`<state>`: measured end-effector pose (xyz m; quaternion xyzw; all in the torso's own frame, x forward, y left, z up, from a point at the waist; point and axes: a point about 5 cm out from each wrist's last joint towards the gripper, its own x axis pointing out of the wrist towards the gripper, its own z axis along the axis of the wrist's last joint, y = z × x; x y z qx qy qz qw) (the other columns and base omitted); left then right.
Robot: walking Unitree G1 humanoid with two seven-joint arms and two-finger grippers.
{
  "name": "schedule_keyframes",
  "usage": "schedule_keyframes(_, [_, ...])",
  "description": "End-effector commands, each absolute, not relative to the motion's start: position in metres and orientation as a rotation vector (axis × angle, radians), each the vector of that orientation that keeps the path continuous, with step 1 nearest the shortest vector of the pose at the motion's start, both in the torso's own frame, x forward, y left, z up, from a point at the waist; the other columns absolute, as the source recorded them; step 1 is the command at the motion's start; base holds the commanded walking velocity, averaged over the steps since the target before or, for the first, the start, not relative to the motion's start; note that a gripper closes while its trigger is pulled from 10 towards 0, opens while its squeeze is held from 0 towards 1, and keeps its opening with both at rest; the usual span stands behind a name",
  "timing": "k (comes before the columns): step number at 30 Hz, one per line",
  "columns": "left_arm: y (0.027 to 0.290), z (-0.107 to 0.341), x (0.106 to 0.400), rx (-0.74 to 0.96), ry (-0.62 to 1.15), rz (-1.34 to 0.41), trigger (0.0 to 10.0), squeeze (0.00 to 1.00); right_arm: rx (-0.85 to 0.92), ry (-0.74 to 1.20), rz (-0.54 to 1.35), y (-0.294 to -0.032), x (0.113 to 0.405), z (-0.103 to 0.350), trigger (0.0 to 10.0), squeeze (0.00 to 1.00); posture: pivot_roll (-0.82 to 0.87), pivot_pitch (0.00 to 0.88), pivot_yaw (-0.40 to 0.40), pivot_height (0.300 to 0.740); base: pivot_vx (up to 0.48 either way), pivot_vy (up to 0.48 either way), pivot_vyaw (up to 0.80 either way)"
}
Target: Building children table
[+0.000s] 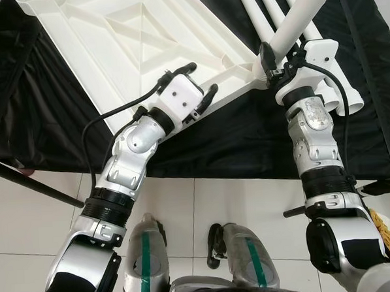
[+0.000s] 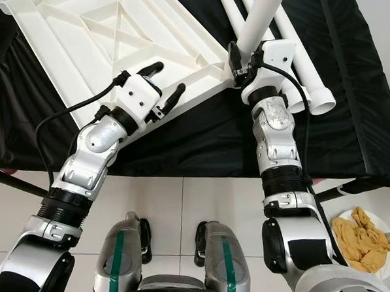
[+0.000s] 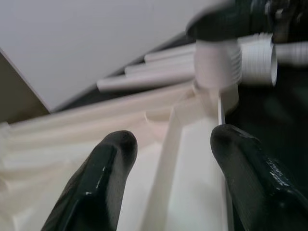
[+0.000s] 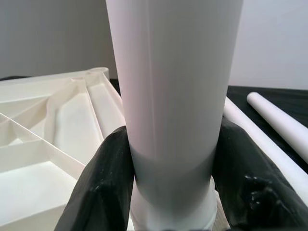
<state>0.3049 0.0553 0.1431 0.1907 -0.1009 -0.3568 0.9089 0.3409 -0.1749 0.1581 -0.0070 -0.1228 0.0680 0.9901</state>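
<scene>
**Seating a leg in the upturned tabletop**

Lying upside down on a black cloth (image 1: pixel 247 140), the white plastic tabletop (image 1: pixel 111 52) showed its ribbed underside of raised diagonal struts. At the tabletop's near corner a white table leg (image 1: pixel 299 19) stood tilted in the corner socket. The right gripper (image 4: pixel 168 183) clasped that leg low down, one black finger pressed on each side of it, just above the socket. The left gripper (image 1: pixel 193 90) was moving at the tabletop's near edge, beside the same corner, its fingers (image 3: pixel 96 178) spread wide over a rib with nothing between them. Beyond the corner, spare legs (image 2: pixel 295 69) lay side by side on the cloth.
</scene>
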Motion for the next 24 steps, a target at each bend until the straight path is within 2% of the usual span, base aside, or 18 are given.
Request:
schedule_keyframes(1, [0.053,0.134,0.305,0.396,-0.14,-0.757,10.0,0.0,-0.02,-0.276,0.123,-0.18,0.343,0.164,10.0,0.0,0.08,0.018,-0.03,0.74,0.0,0.0,0.0])
schedule_keyframes(3, [0.049,0.129,0.312,0.342,-0.025,-0.77,10.0,0.0,-0.025,-0.284,0.109,-0.183,0.344,0.166,10.0,0.0,0.08,0.018,-0.026,0.74,0.0,0.0,0.0])
schedule_keyframes(6, [0.042,0.131,0.315,0.284,0.036,-0.804,10.0,0.0,-0.026,-0.286,0.1,-0.185,0.344,0.166,10.0,0.0,0.08,0.018,-0.026,0.74,0.0,0.0,0.0])
schedule_keyframes(15, [0.024,0.139,0.32,0.32,0.054,-0.863,10.0,0.0,-0.023,-0.294,0.096,-0.185,0.345,0.165,10.0,0.0,0.06,0.023,-0.015,0.74,0.0,0.0,0.0])
schedule_keyframes(24, [0.005,0.142,0.317,0.295,0.175,-0.943,10.0,0.0,-0.025,-0.303,0.073,-0.19,0.344,0.166,10.0,0.0,0.05,0.027,0.001,0.74,0.0,0.0,0.0])
